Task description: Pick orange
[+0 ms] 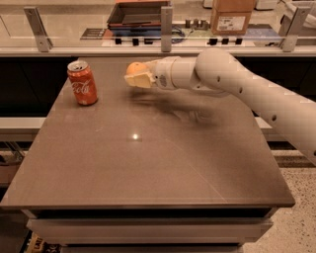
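The orange is a small round fruit held between the cream fingers of my gripper, over the far middle of the brown table. The gripper is shut on the orange and holds it a little above the tabletop, with a shadow beneath it. My white arm reaches in from the right. Part of the orange is hidden by the fingers.
A red Coca-Cola can stands upright at the table's far left, to the left of the gripper. Behind the table runs a counter with a glass rail, a dark tray and a cardboard box.
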`<action>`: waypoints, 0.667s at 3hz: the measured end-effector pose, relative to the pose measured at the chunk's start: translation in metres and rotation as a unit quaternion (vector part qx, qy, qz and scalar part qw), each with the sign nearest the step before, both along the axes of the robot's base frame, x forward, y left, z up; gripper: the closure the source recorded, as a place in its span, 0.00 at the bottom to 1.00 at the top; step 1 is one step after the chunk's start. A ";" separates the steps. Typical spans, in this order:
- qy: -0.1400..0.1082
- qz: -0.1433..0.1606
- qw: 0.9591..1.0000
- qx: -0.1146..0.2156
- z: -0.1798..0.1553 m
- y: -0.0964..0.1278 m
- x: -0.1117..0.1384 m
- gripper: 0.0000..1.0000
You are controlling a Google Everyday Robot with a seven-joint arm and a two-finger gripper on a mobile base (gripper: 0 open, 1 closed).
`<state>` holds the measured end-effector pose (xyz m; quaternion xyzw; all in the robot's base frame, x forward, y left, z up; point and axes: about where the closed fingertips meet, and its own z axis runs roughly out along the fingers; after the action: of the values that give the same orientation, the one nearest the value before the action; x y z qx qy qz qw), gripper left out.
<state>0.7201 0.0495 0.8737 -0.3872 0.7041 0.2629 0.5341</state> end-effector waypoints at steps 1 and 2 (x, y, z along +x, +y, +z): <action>-0.010 0.025 1.000 0.004 0.024 -0.005 -0.001 1.00; -0.021 0.054 0.998 0.017 0.043 -0.006 0.000 1.00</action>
<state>0.7199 0.0435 0.9163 -0.4208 0.6663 0.2949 0.5403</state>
